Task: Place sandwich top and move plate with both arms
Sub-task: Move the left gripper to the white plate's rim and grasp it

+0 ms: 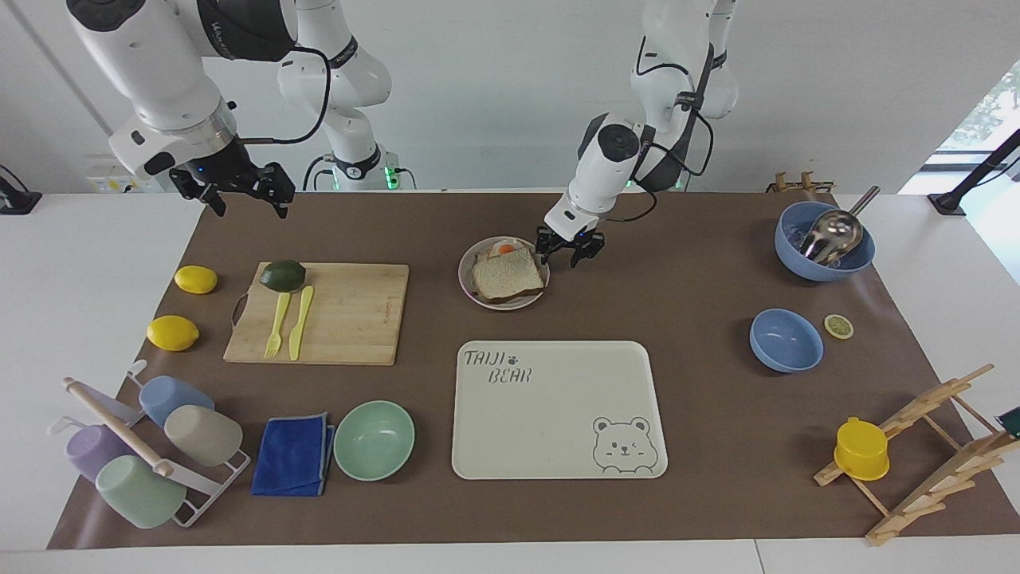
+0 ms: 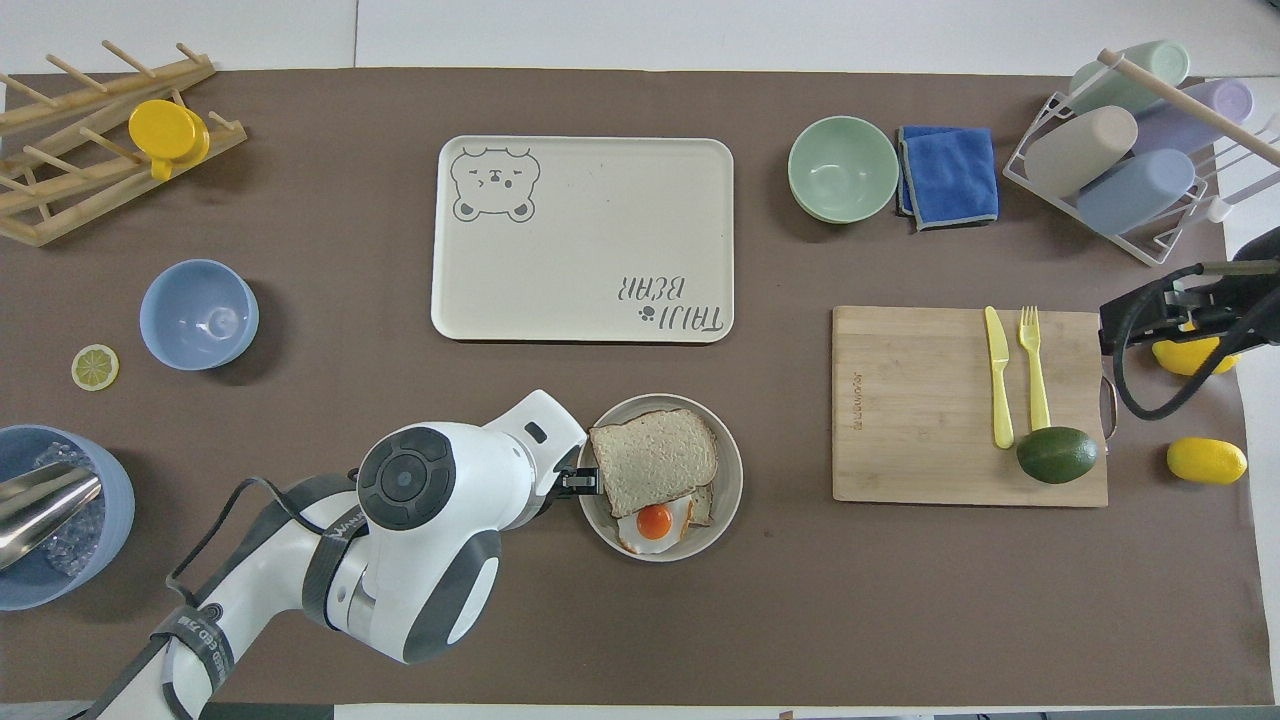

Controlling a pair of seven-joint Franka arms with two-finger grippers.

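The sandwich top [image 1: 507, 273] [image 2: 654, 460] lies on a paler slice with a fried egg [image 2: 654, 521], all on the round pale plate [image 1: 464, 275] [image 2: 735, 470]. My left gripper [image 1: 567, 253] [image 2: 578, 482] is low at the plate's rim, on the side toward the left arm's end of the table. It is open, and its jaws stand close about the rim. The right gripper [image 1: 237, 194] [image 2: 1135, 322] hangs open and empty, high over the mat's corner near the cutting board.
The cream bear tray [image 1: 558, 410] lies farther from the robots than the plate. A cutting board [image 1: 351, 315] carries an avocado [image 1: 282, 275], a fork and a knife, with two lemons [image 1: 172, 332] beside it. Elsewhere stand a mint bowl [image 1: 374, 439], a blue cloth, a cup rack, two blue bowls [image 1: 786, 340] and a wooden rack.
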